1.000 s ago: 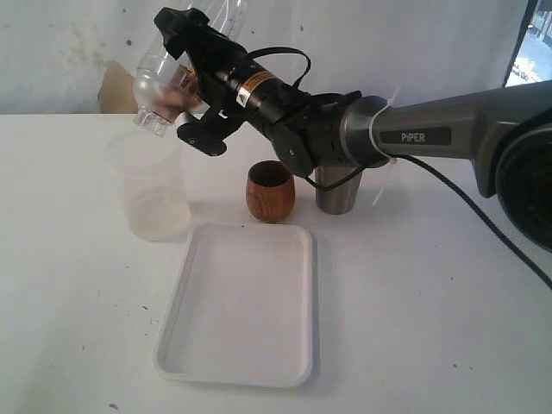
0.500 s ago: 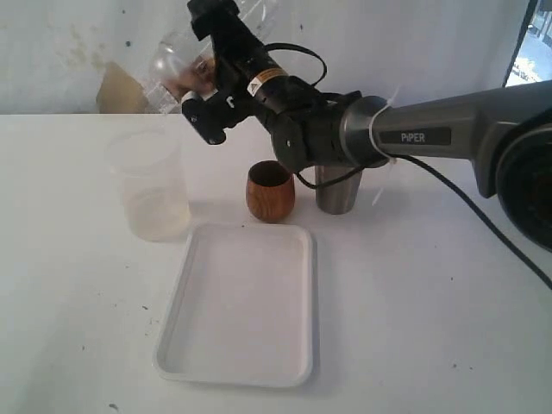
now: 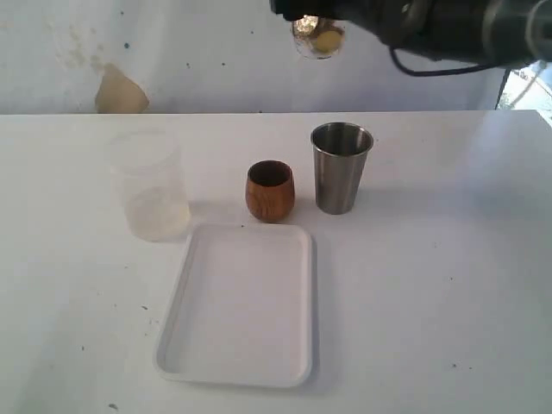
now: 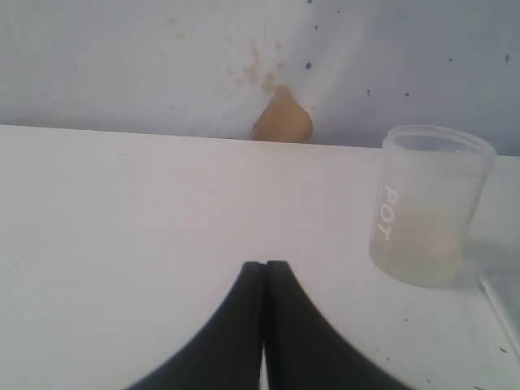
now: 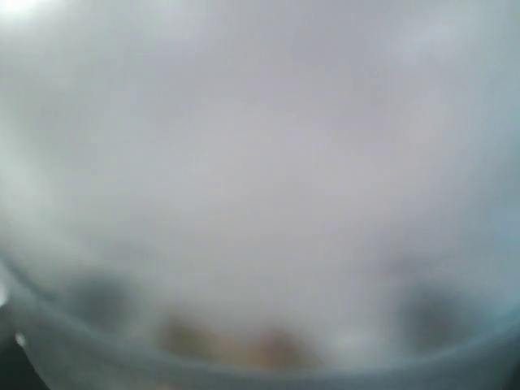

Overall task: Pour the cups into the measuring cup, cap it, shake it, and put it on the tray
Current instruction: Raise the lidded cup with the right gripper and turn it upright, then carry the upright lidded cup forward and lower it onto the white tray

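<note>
One each: tray [image 3: 241, 302], wooden cup [image 3: 270, 194], steel tumbler [image 3: 340, 172], frosted cup [image 3: 148, 185], measuring cup [image 3: 316, 36].

the small cup [image 3: 270, 194] is brown wood, the tumbler [image 3: 340, 172] brushed steel. the tray [image 3: 246, 315] is smooth white plastic, the measuring cup [image 3: 316, 38] clear, the frosted cup [image 3: 153, 190] translucent.

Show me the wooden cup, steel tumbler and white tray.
wooden cup [image 3: 270, 200], exterior view, its outer wall.
steel tumbler [image 3: 338, 183], exterior view, its side wall.
white tray [image 3: 246, 302], exterior view, its bare floor.
</note>
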Available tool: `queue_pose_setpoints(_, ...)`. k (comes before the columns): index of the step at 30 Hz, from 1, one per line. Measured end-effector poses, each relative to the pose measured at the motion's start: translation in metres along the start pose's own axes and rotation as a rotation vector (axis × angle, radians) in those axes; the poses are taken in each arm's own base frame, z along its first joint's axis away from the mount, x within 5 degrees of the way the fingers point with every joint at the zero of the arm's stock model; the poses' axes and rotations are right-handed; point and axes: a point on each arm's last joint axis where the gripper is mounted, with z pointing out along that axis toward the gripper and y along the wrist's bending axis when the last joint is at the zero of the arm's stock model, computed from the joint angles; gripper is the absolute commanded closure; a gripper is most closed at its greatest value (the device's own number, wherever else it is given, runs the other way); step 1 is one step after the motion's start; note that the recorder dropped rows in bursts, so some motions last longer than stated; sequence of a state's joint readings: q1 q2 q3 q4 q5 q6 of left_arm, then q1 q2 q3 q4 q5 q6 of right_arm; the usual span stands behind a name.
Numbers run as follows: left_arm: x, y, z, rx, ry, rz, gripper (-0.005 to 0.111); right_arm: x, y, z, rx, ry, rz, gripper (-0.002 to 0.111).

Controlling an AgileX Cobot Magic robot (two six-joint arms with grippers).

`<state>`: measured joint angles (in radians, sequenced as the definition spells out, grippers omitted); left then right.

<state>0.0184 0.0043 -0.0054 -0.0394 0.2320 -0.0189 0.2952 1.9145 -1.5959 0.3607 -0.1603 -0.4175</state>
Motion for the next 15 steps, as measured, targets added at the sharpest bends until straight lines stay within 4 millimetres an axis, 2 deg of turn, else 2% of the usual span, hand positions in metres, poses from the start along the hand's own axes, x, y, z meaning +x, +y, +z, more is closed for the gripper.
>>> queue_pose_setpoints(4, 0.0, 0.0, 0.0, 0.0, 0.0, 0.0, 0.107, -0.013, -0.002, -0.019, -0.055, 0.128, 0.074, 0.108)
queue_pose_setpoints(9, 0.0, 0.0, 0.0, 0.0, 0.0, 0.0, 0.107, -0.027, -0.003, -0.036, -0.072, 0.186, 0.095, 0.108)
queue_pose_setpoints(15, 0.0, 0.0, 0.0, 0.0, 0.0, 0.0, 0.107, -0.026, -0.004, -0.054, -0.071, 0.195, 0.112, 0.108)
